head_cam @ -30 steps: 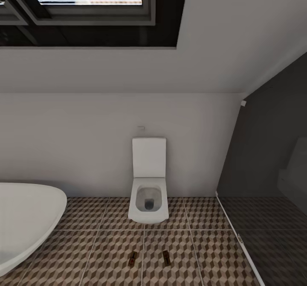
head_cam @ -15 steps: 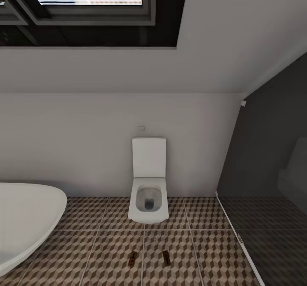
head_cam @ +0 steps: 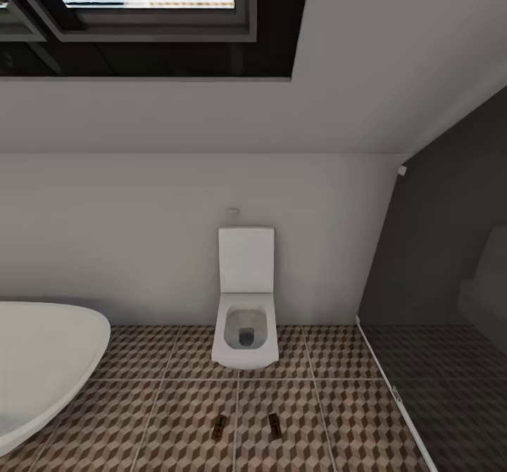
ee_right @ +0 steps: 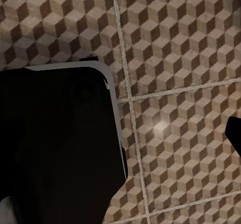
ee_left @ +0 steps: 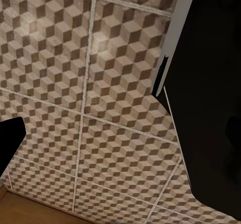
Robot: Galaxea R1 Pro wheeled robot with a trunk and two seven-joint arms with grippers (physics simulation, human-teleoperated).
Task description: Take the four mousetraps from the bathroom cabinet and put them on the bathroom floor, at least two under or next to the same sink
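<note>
Two mousetraps (head_cam: 220,427) lay side by side but apart on the bathroom floor (head_cam: 338,415), a little in front of the square white toilet (head_cam: 245,331), with the bathtub (head_cam: 42,359) at the left edge and the dark shower glass (head_cam: 451,282) to the right; no sink stood near them, so these two looked to count only toward the same-floor condition unless moved. Both wrist views looked down at patterned tiles past dark parts of the robot's own body; whether either gripper was open or closed could not be told, and nothing could be seen held. The robot was standing still; travel, done well, would mean turning the base toward the cabinet for the remaining traps, steering wide of the two on the floor so the wheels did not scatter them; later traps should go beside the sink's vanity.
</note>
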